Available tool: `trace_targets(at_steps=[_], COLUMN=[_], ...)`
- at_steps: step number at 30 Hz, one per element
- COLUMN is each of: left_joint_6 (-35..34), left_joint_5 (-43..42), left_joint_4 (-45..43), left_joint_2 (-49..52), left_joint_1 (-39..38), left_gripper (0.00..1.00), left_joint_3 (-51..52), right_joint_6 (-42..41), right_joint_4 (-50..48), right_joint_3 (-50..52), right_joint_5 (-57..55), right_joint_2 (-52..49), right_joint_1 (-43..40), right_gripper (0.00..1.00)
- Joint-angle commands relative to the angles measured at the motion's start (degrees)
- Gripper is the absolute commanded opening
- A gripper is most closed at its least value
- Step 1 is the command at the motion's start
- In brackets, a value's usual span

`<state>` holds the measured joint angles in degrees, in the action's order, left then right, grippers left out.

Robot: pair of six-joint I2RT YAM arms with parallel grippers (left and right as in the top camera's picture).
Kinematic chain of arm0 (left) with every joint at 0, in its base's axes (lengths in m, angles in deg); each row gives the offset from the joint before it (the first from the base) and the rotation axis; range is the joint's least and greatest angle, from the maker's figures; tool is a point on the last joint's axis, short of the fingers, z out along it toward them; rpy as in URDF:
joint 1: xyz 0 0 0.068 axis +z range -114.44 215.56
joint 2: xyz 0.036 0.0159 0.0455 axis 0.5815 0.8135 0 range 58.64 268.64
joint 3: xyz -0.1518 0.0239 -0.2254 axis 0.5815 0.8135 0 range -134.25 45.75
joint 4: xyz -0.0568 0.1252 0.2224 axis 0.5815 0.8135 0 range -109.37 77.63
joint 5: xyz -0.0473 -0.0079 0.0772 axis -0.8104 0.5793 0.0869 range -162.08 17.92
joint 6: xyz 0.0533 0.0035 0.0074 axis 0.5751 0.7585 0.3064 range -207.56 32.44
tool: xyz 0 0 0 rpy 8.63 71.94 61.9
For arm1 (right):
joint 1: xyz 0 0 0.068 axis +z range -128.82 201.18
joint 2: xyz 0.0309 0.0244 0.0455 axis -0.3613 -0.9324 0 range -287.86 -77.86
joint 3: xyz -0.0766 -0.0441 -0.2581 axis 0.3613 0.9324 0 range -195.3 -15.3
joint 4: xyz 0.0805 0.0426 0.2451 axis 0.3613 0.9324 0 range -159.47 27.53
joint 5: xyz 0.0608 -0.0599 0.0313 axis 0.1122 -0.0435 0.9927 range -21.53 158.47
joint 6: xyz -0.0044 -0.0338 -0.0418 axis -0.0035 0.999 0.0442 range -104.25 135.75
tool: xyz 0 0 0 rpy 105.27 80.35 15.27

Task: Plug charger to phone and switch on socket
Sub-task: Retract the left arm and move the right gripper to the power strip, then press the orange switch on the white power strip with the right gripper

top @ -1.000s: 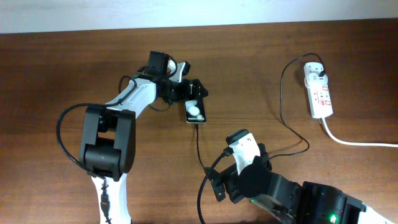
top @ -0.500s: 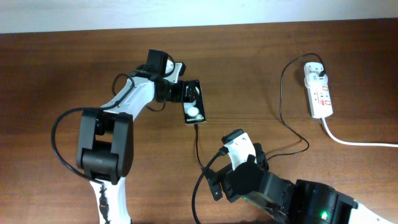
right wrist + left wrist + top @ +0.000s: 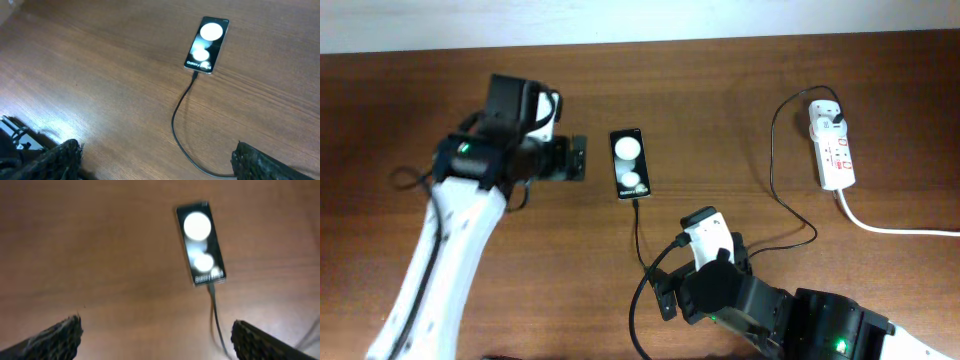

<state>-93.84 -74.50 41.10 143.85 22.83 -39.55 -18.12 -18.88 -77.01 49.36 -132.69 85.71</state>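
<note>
The black phone (image 3: 630,164) lies flat on the table with two white glare spots. It also shows in the left wrist view (image 3: 201,244) and the right wrist view (image 3: 207,45). The thin black charger cable (image 3: 638,232) is plugged into the phone's near end; it also shows in the left wrist view (image 3: 215,315) and the right wrist view (image 3: 179,135). It runs right to the white socket strip (image 3: 832,146), where its black plug sits. My left gripper (image 3: 574,160) is open and empty, left of the phone. My right gripper (image 3: 670,295) is open and empty, below the phone beside the cable.
A thick white cord (image 3: 895,228) leaves the socket strip toward the right edge. A pale wall strip runs along the table's far edge. The right arm's body fills the lower right of the overhead view.
My left gripper has let go of the phone and drawn back to the left. The phone lies straight now. The right arm has barely moved.
</note>
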Motion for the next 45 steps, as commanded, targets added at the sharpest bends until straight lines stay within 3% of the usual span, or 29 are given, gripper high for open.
trace_targets(at_steps=[1,9,14,15,19,23,24,27,34,40,45], left_joint_6=[-0.7,-0.7,-0.7,-0.7,-0.7,-0.7,-0.7,-0.7,-0.7,-0.7,-0.7], left_joint_5=[1.4,5.1,5.0,5.0,5.0,5.0,5.0,5.0,4.5,4.6,4.6], left_joint_4=[4.2,13.5,21.6,23.3,26.4,26.4,26.5,26.6,35.4,35.2,35.3], left_joint_2=[-9.3,-27.0,-33.5,-34.5,-39.2,-45.4,-48.3,-53.4,-62.9,-65.5,-68.3], left_joint_1=[0.1,0.1,0.1,0.1,0.3,3.0,4.2,5.5,5.8,7.3,8.9], left_gripper=[0.99,0.99,0.99,0.99,0.99,0.99,0.99,0.99,0.99,0.99,0.99], left_joint_3=[-0.1,-0.1,-0.1,0.0,0.0,0.0,0.0,0.0,0.0,0.0,0.0], right_joint_6=[-1.1,-1.1,-2.1,-5.1,-10.2,-10.1,-10.1,-10.1,-6.1,-5.1,-0.4], right_joint_4=[0.1,0.8,-1.3,-1.3,0.0,0.2,0.7,2.8,6.9,7.4,10.3], right_joint_3=[-1.0,-1.0,-1.0,-1.0,-1.0,-1.0,-1.0,-1.0,-1.0,-1.6,-7.5], right_joint_5=[-0.1,-1.8,-2.4,-2.4,-0.8,4.6,5.7,7.0,11.4,14.1,17.0], right_joint_2=[0.1,-2.6,-10.4,-12.1,-14.8,-15.1,-15.1,-15.1,-15.1,-15.7,-21.9], right_joint_1=[-0.1,-0.1,-0.2,-0.9,-6.8,-15.7,-19.7,-26.9,-48.4,-65.5,-74.3], right_gripper=[0.99,0.99,1.00,0.84,0.47,0.25,0.15,0.04,0.04,0.04,0.04])
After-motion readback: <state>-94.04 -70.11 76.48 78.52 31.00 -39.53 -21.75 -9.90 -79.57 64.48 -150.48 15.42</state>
